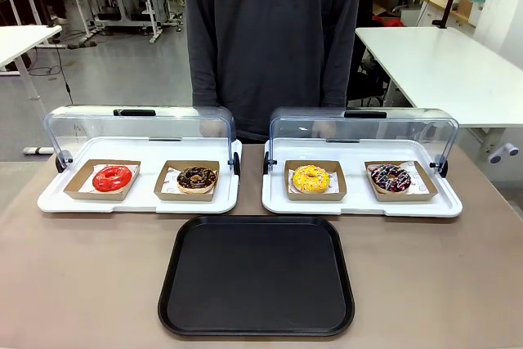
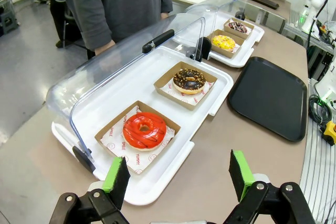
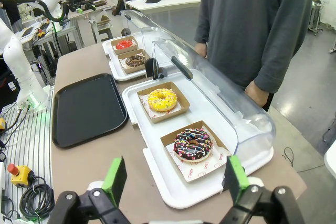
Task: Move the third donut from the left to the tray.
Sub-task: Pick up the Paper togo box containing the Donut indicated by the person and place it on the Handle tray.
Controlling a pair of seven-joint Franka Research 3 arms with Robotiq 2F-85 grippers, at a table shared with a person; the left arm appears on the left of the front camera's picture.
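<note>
The yellow-iced donut (image 1: 311, 177) with sprinkles sits in its brown cardboard holder on the left half of the right white tray; it also appears as the yellow donut (image 3: 162, 99) in the right wrist view and the yellow donut (image 2: 223, 42) far off in the left wrist view. The black tray (image 1: 257, 275) lies bare on the table in front of both white trays, also seen as the black tray (image 3: 87, 108) and the black tray (image 2: 269, 96). My left gripper (image 2: 176, 174) stands open above the table near the red donut. My right gripper (image 3: 174, 174) stands open near the dark sprinkled donut.
Two white trays (image 1: 139, 199) (image 1: 359, 202) have their clear domed lids (image 1: 139, 128) swung open. A red donut (image 1: 112, 177) and a chocolate donut (image 1: 197, 177) sit on the left one, a dark sprinkled donut (image 1: 391, 177) on the right one. A person (image 1: 274, 38) stands behind them.
</note>
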